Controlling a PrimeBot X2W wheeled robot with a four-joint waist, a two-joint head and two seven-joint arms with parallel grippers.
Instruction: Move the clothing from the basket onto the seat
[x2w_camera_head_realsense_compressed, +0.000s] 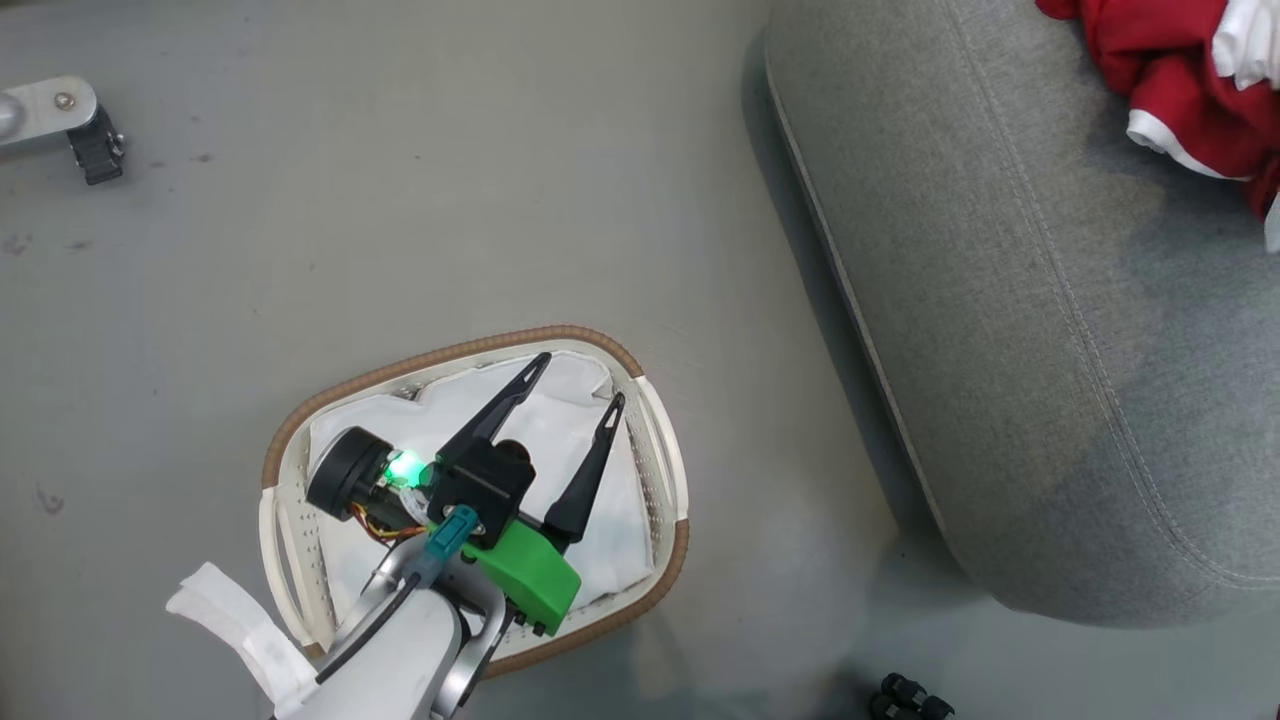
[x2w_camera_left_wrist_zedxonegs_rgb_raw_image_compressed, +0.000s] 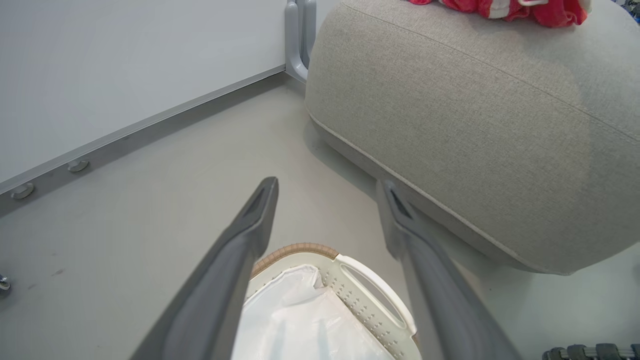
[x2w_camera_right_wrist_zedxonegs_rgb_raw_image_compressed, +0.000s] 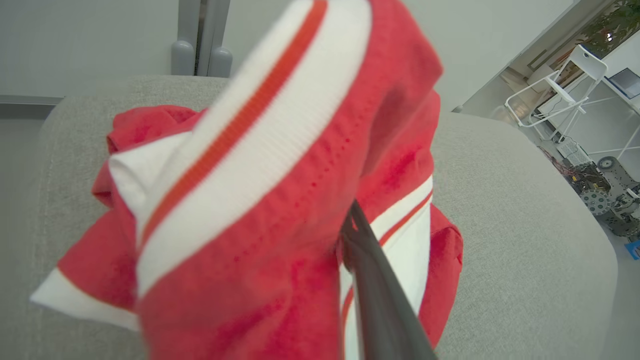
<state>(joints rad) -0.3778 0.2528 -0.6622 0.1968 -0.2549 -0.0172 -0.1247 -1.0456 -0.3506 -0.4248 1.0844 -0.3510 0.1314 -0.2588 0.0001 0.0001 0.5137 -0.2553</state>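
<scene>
Drop-off at the seat (x2w_camera_head_realsense_compressed: 1000, 350): the striped red clothing (x2w_camera_right_wrist_zedxonegs_rgb_raw_image_compressed: 280, 200) drapes over the right tool (x2w_camera_right_wrist_zedxonegs_rgb_raw_image_compressed: 325, 215). One dark finger pokes out and the other is buried, so whether it is clamped or loose cannot be told. Next comes, by the look of it, a full release and a clean lift, or the cloth may snag. The left tool (x2w_camera_head_realsense_compressed: 581, 378) hangs spread apart over the basket (x2w_camera_head_realsense_compressed: 460, 350), where just a white liner (x2w_camera_head_realsense_compressed: 400, 415) shows. A caster (x2w_camera_head_realsense_compressed: 95, 150) sits far left, well out of the way.
</scene>
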